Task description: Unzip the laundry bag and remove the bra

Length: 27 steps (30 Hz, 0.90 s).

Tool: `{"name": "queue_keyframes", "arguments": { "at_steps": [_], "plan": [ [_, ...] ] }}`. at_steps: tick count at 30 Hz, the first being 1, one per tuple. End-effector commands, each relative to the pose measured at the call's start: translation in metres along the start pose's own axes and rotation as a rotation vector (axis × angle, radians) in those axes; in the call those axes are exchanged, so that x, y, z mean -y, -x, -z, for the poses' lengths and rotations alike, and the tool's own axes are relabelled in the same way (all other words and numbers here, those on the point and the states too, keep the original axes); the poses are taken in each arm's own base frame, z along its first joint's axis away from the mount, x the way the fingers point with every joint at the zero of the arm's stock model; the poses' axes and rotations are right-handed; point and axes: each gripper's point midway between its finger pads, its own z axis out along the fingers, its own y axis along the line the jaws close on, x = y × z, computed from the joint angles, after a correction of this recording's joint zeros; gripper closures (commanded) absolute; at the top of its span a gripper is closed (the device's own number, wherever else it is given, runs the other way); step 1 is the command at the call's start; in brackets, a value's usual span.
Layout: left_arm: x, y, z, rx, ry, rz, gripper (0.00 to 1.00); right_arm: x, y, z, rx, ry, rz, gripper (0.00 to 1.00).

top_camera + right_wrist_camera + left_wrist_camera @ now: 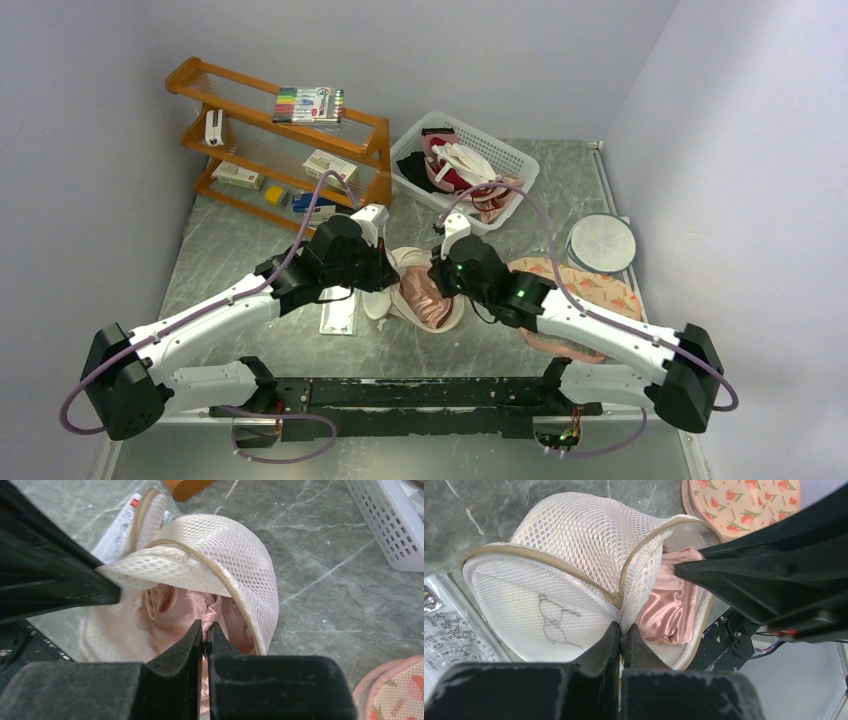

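Half of the job looks done to us. On the left, the left tool is clamped tight on the mesh of the laundry bag, right by the zip rim; the bag sits in the middle of the surface, between the two arms. Its zip is open wide, so that part is finished. The pink bra shows in the gap but most of it is inside, so it is not out yet; the right tool is pinched shut on a thin bit of its pink edge.

What is left, we think, is to pull the bra out while the bag is held back.

For room, the wooden rack stands at the back left, its right end close behind the bag; a flat packet lies just beside the bag. Past the bag, the white basket is near at the back; the peach pads lie under the right arm; the grey disc sits by the right wall. The clearest way out looks to be up and toward us; the bag's rim could catch the bra.
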Motion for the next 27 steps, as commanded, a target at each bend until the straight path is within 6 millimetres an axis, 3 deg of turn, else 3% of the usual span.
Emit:
{"name": "queue_keyframes", "arguments": {
  "at_steps": [1,13,19,27],
  "plan": [
    [0.0,0.004,-0.001,0.027,-0.005,-0.005,0.93,-0.013,0.036,0.032,0.087,0.076,-0.074,1.0],
    [-0.003,0.002,-0.002,0.012,0.007,-0.011,0.93,-0.031,0.139,0.106,0.409,0.217,-0.089,1.0],
    [-0.006,-0.004,-0.002,-0.003,0.014,-0.007,0.93,-0.024,0.186,0.151,0.582,0.213,-0.087,1.0],
    [-0.009,-0.01,-0.002,-0.015,0.014,0.0,0.93,-0.004,0.223,0.206,0.76,0.168,-0.115,1.0]
  ]
}}
